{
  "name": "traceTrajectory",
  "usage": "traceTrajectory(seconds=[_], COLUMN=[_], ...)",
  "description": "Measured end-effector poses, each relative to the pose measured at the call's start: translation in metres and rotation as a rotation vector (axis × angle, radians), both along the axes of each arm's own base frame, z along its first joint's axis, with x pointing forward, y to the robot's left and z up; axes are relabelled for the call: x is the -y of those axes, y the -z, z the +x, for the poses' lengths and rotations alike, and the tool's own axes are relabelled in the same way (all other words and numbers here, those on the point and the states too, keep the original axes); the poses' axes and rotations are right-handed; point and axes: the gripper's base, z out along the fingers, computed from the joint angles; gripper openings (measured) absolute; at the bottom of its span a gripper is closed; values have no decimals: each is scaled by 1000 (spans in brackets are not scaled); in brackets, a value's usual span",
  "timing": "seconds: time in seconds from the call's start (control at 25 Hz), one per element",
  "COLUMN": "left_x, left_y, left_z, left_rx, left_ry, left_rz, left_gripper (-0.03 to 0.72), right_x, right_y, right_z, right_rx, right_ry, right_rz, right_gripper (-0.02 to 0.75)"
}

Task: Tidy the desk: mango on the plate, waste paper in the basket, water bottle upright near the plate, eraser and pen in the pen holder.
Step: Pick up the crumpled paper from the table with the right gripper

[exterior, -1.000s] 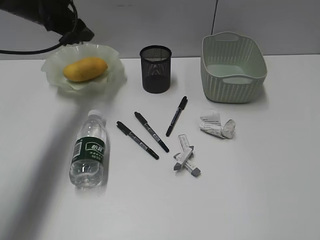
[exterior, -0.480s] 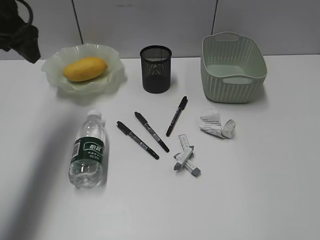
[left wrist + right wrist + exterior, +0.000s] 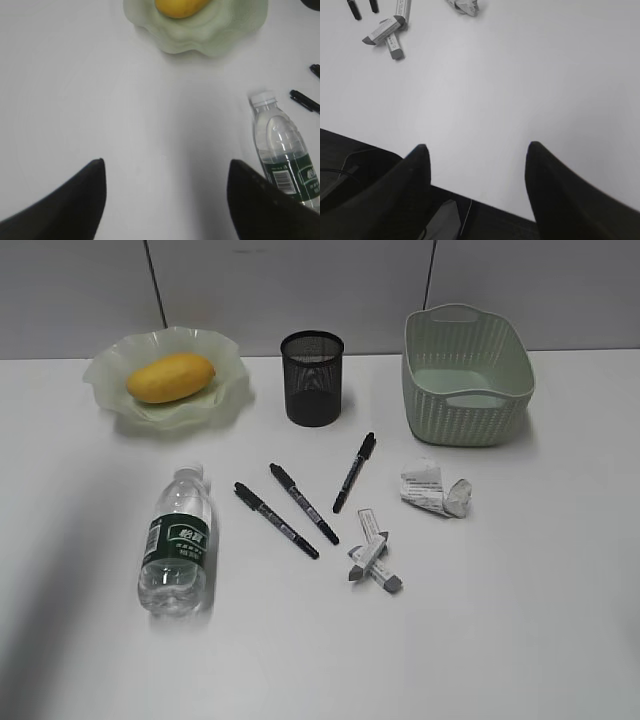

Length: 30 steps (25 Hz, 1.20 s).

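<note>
Mango (image 3: 170, 377) on plate (image 3: 226, 390), bottle (image 3: 177, 543) lying flat awaiting pickup, left end effector (image 3: 167, 172) and right end effector (image 3: 476, 160) both spread wide, empty above bench (image 3: 520, 620).

In my left wrist view, the yellow-orange oval mango (image 3: 181, 6) and the pale green ruffled translucent plate (image 3: 200, 35) are cut off by the top edge. The clear plastic water bottle (image 3: 282, 145) runs behind my left gripper (image 3: 167, 200) finger. The bottle's label writing (image 3: 183, 536) is too small to read.
</note>
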Motion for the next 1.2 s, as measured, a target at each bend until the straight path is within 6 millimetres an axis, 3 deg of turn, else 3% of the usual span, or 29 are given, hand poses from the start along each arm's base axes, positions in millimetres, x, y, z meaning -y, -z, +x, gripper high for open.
traceTrajectory(seconds=[0.24, 0.36, 0.48, 0.8, 1.0, 1.2], left_x=[-5, -7, -9, -15, -14, -15], left_y=[-20, -22, -19, -2, 22, 58], left_z=[-60, -93, -127, -227, -282, -320], left_rx=[60, 81, 102, 233, 339, 420], left_ry=[-6, -6, -6, -3, 10, 17], left_rz=[-8, -10, -11, -30, -79, -98], left_gripper=[572, 572, 572, 572, 572, 572], right_x=[-20, -43, -71, -120, -128, -130], right_y=[-8, -2, 17, 79, 114, 135], right_z=[90, 124, 151, 202, 221, 230], right_rx=[-68, -83, -106, -197, -231, -236], right_ry=[-147, -224, -297, -388, -381, -366], right_rz=[-25, -36, -67, -137, -147, -148], right_gripper=[477, 476, 471, 459, 457, 456])
